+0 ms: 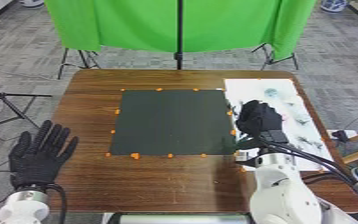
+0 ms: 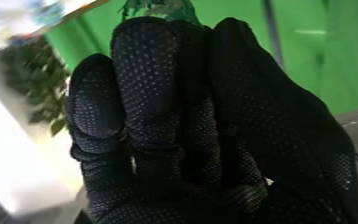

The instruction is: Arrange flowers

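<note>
Leftmost, the left hand [image 1: 35,161] is spread wide at the wooden desk's [image 1: 95,185] edge, beside a flat, dark mat [image 1: 171,122]. The right hand [image 1: 260,120] is narrow over the white sheet [image 1: 246,87], fingers curled; whether it holds the ragged green piece [image 2: 168,9] I cannot tell. Thin sprigs [image 1: 303,122] lie rightward.

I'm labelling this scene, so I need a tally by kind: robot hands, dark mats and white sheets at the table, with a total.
Robot hands: 2 (left hand, right hand)
Dark mat: 1
White sheet: 1
Total: 4
The small items on the white sheet are too unclear to count.
</note>
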